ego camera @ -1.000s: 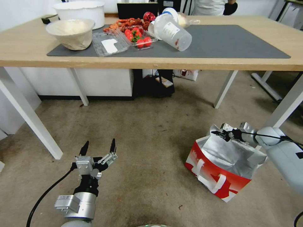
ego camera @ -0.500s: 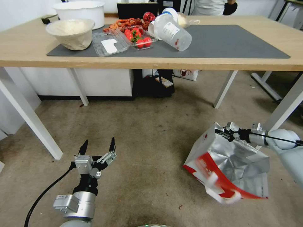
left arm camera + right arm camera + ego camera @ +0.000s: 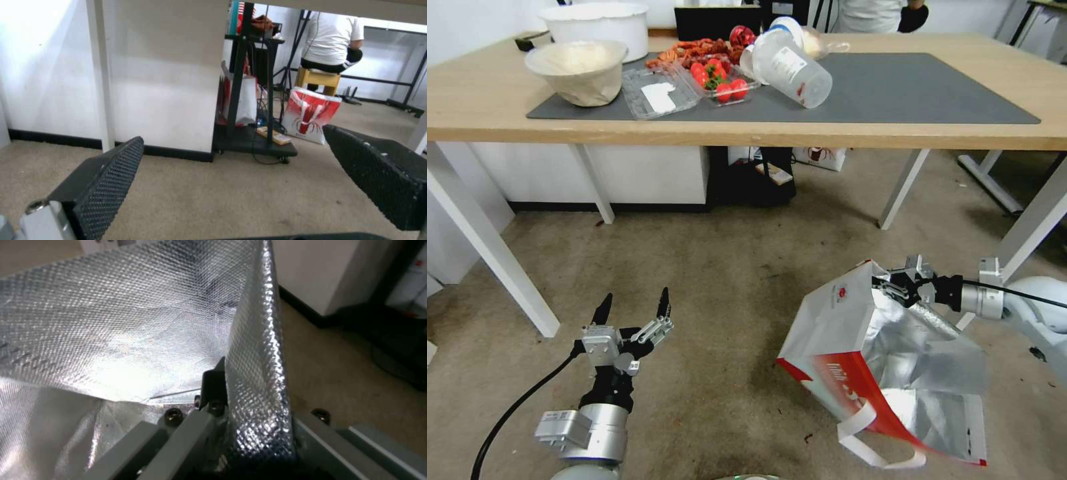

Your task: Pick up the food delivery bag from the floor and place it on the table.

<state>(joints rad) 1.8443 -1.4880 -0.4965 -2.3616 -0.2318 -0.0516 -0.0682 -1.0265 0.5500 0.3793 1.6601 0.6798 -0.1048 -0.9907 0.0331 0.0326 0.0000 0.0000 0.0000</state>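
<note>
The food delivery bag (image 3: 844,327) hangs tilted at the right, white face with a small red logo upward, its red band low and its foil mouth turned toward me. A white strap handle (image 3: 870,443) dangles from it near the floor (image 3: 727,267). My right gripper (image 3: 884,287) is shut on the bag's upper rim. In the right wrist view a finger (image 3: 212,383) presses the foil lining (image 3: 133,323) at that rim. Low on the left, my left gripper (image 3: 634,308) is open above the floor, with its pads (image 3: 111,180) spread wide and nothing between them. The table (image 3: 760,133) stands ahead.
On the table's dark mat (image 3: 907,87) lie a bowl (image 3: 577,70), a white tub (image 3: 597,23), an open clear box of small tomatoes and a tipped plastic jug (image 3: 790,67). White table legs (image 3: 490,247) flank the floor. Another red-and-white bag (image 3: 311,115) stands beyond the table beside a black rack (image 3: 249,100).
The bag has gone from upright on the floor to strongly tilted. Its base swung left and its mouth turned toward me, with my right gripper holding the rim. The left arm barely moved.
</note>
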